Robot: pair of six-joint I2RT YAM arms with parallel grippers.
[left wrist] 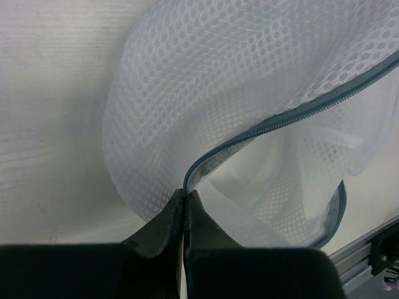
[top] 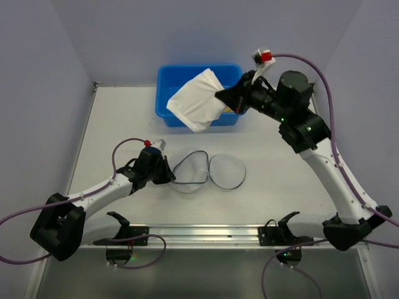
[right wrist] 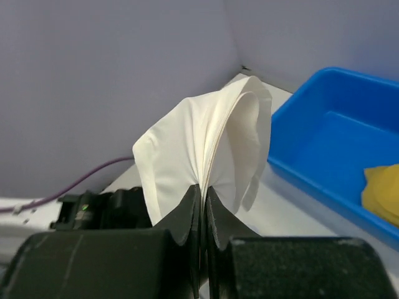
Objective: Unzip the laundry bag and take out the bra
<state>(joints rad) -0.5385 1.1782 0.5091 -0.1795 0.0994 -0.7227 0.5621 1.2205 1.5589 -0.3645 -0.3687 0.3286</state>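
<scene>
The laundry bag (top: 209, 169) lies unzipped on the table, its two round mesh halves spread side by side. My left gripper (top: 167, 173) is shut on the bag's left rim. In the left wrist view its jaws (left wrist: 186, 194) pinch the grey zip edge (left wrist: 280, 121) of the white mesh (left wrist: 249, 75). My right gripper (top: 219, 98) is shut on the white bra (top: 196, 99) and holds it in the air above the blue tub (top: 163, 93). In the right wrist view the folded bra (right wrist: 206, 143) stands up out of the closed jaws (right wrist: 202, 190).
The blue tub (right wrist: 324, 143) stands at the back centre, with a yellow item (right wrist: 383, 190) inside. A metal rail (top: 206, 233) with black clamps runs along the near edge. Grey walls close in the table at left, back and right.
</scene>
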